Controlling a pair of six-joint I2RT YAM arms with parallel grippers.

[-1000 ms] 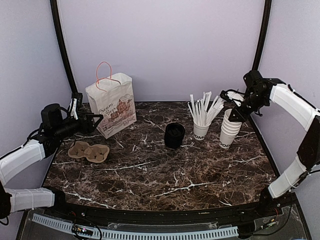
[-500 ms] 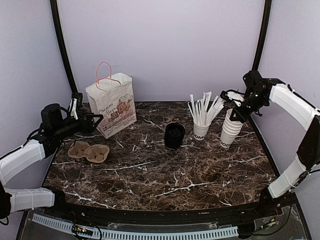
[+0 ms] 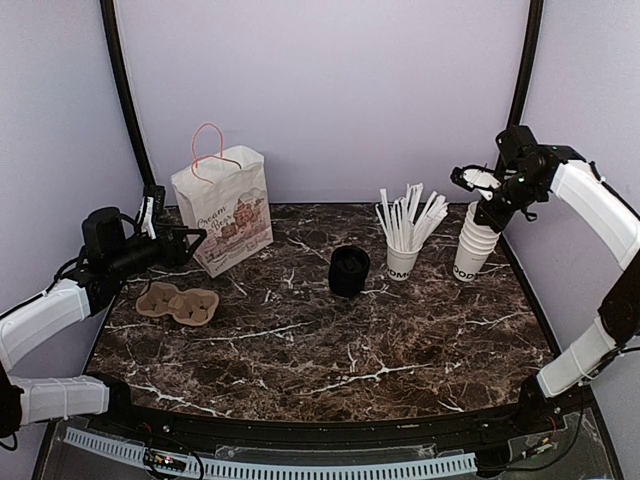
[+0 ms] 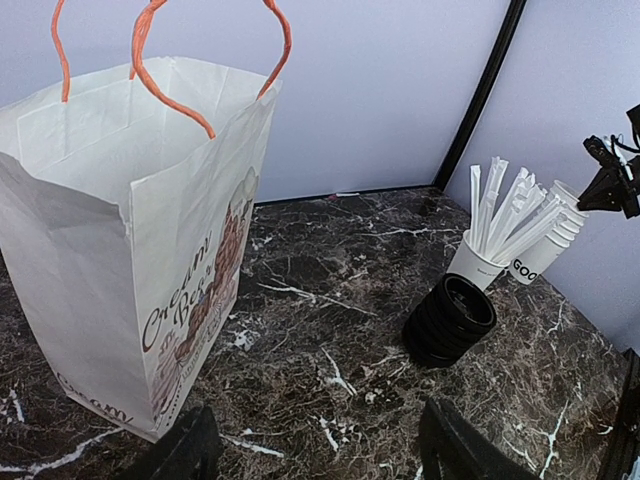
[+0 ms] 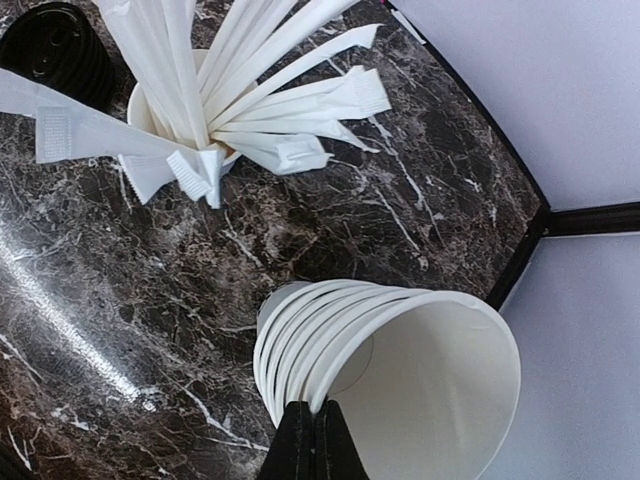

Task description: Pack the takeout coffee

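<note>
We cannot tell where the takeout coffee is: the only cups we see are lidless, and the lids sit on their own. At the back right of the glossy, white-veined dark marble table (image 3: 320, 350) a stack of smooth white paper cups (image 3: 473, 248) leans at a tilt, dark lettering near its base. The right gripper (image 5: 308, 425) has its thin black fingers pressed together on the rim of the topmost cup (image 5: 420, 400), whose open round mouth faces the wrist camera. Just beside the stack stands a white paper cup of flat paper-wrapped white sticks (image 3: 402, 262), which fan outward. Further left is a short ribbed stack of black plastic dome lids (image 3: 349, 270), apart from both cups. At the back left a creased white paper bag with twisted orange cord handles and brown printed lettering (image 4: 130, 250) stands upright with its mouth open. In front of it lies a brown moulded-pulp cup carrier (image 3: 178, 302) with round hollows. The left gripper (image 4: 318, 430) hangs near the bag with its dark fingers spread wide, holding nothing.
</note>
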